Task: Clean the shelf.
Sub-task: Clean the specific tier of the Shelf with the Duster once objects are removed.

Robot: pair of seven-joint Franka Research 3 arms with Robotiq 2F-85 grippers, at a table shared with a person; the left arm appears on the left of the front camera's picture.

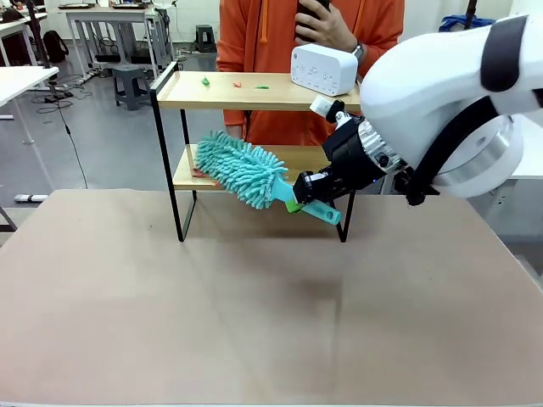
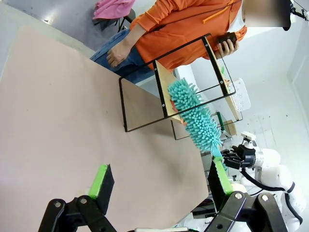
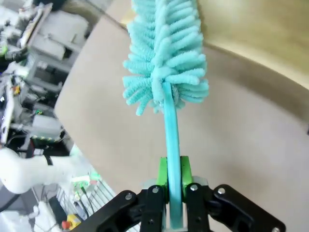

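The shelf point(image 1: 246, 91) stands at the table's far side, two light wooden boards in a thin black frame. My right gripper point(image 1: 299, 201) is shut on the handle of a teal fluffy duster point(image 1: 242, 168), whose head rests over the lower board's left part. Small red and green scraps point(image 1: 237, 84) lie on the top board beside a white power strip point(image 1: 323, 68). The right wrist view looks along the duster point(image 3: 166, 53) clamped between the green pads point(image 3: 162, 175). My left gripper point(image 2: 159, 181) hovers open above the table, with the shelf point(image 2: 164, 94) and duster point(image 2: 195, 116) farther off.
A person in an orange hoodie point(image 1: 280, 34) stands right behind the shelf, holding a phone. The brown table top point(image 1: 254, 314) stretches wide in front of the shelf. My right arm's white body point(image 1: 450, 102) fills the upper right.
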